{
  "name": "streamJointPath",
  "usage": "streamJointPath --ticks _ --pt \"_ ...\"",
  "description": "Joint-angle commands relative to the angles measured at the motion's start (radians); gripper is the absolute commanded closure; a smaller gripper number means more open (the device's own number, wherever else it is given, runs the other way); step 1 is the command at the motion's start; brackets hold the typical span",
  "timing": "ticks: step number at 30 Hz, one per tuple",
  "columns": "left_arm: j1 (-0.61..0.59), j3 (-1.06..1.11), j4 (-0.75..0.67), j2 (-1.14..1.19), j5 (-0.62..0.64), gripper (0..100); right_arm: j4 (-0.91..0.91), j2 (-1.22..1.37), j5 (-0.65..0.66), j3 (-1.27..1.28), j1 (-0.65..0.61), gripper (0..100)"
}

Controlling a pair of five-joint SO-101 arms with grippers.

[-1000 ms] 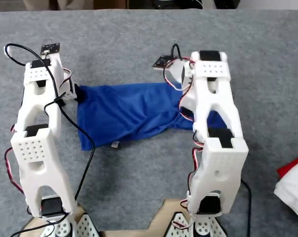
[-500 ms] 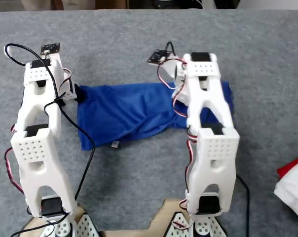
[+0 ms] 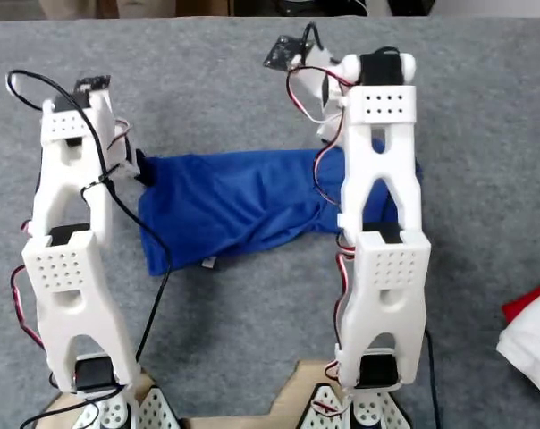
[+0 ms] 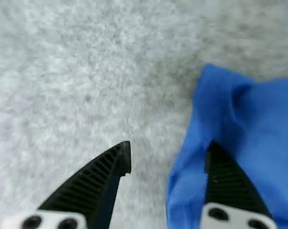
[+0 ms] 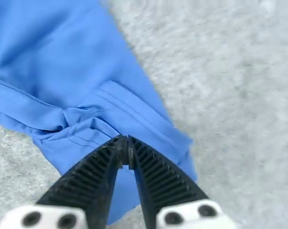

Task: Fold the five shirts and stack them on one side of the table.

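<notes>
A blue shirt (image 3: 239, 201) lies crumpled lengthwise on the grey table (image 3: 207, 80) between the two arms. My left gripper (image 3: 138, 168) is at the shirt's far left corner. In the left wrist view it (image 4: 170, 155) is open, one finger on bare table and the other over the blue shirt's (image 4: 249, 119) edge. My right arm (image 3: 377, 161) stretches over the shirt's right end. In the right wrist view my right gripper (image 5: 125, 143) is shut just above the blue shirt (image 5: 67, 71), near a hemmed edge; no fabric shows between its fingers.
A red and white pile of clothes (image 3: 531, 331) lies at the table's right edge. A black cable (image 3: 131, 232) hangs along the left arm and across the shirt's left part. The arms' bases (image 3: 297, 398) stand at the near edge.
The right arm has stretched away from its base toward the table's far side, uncovering more of the shirt's right end. The left arm shifted only slightly.
</notes>
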Motion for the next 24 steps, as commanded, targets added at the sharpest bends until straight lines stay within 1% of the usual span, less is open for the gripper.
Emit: streamJointPath --ticks 1,6,8,11,14,16,19,22,24 --pt "0.012 -0.167 0.121 -0.015 0.002 73 0.018 -0.110 0.006 -0.018 0.024 99.3" --pt "0.000 -0.290 0.167 -0.015 0.034 73 0.017 -0.174 0.008 0.041 0.058 99.3" --pt "-0.008 -0.293 0.192 -0.018 0.031 73 0.017 -0.197 0.009 0.056 0.077 99.3" --pt "-0.008 -0.204 0.192 -0.024 0.034 73 0.017 -0.222 0.012 0.081 0.094 99.3" --pt "0.021 -0.094 0.192 -0.024 0.038 73 0.017 -0.231 0.012 0.108 0.102 99.3" --pt "0.034 -0.038 0.190 -0.024 0.072 73 0.017 -0.231 0.012 0.119 0.105 99.3" --pt "0.037 -0.011 0.190 -0.015 0.109 73 0.017 -0.229 0.012 0.130 0.105 99.3" --pt "0.040 -0.003 0.187 -0.012 0.118 73 0.015 -0.225 0.012 0.130 0.104 99.3" --pt "0.054 -0.002 0.155 0.008 0.120 73 0.015 -0.225 0.011 0.131 0.104 99.3"
